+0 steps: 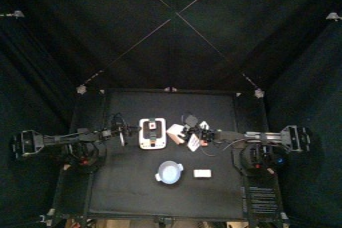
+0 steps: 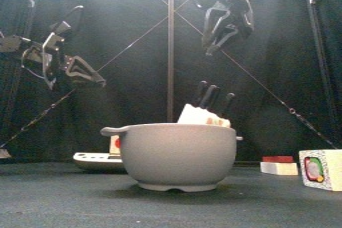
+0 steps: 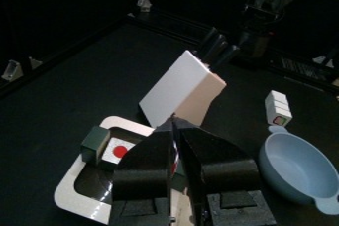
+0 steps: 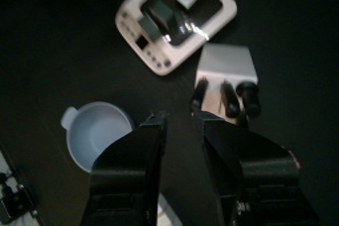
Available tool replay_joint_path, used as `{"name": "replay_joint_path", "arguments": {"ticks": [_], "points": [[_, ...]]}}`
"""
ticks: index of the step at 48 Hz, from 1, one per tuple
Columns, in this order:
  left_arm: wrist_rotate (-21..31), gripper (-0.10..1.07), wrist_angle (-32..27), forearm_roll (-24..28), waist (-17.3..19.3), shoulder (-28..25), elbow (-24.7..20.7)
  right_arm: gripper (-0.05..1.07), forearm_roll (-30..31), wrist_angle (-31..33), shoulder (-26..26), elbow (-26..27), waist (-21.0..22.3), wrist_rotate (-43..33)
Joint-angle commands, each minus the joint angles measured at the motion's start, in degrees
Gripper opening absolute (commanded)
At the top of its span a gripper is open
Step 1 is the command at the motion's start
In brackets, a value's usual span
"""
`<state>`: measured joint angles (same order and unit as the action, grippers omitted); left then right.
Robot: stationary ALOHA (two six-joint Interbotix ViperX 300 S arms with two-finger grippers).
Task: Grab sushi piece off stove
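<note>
White slab [image 3: 181, 89] beside stove [image 3: 99, 161] (bowl [image 3: 302, 166] apart)

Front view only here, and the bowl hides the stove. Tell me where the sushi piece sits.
Observer: The sushi piece sits on top of the stove, towards one end.
Operator: Report whether either gripper has it.
Observer: Neither does. The left gripper hangs near the stove and the right gripper is further off, and both have nothing between their fingers.
Operator: Give me the bowl's position relative to the stove.
Observer: From above, the bowl stands apart from the stove, nearer the table's front edge.
</note>
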<state>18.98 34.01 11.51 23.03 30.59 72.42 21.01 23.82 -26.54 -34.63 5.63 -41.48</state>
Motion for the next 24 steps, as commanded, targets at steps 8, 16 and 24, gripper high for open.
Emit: {"name": "replay_joint_path", "arguments": {"ticks": [8,16,24], "points": [[0.0,0.58,-6.77,2.72,-0.88,-0.26,-5.98,0.69,7.12,-33.75,-10.9,-16.7,6.77,0.53],[-0.09,0.75,-14.15,4.31,-0.53,-2.2,-10.11,0.69,7.82,-45.18,-12.83,-22.59,12.66,0.79],[-0.88,0.88,-17.49,7.12,0.7,-7.03,-12.74,0.69,8.17,-49.31,-12.74,-26.02,15.21,0.7]]}}
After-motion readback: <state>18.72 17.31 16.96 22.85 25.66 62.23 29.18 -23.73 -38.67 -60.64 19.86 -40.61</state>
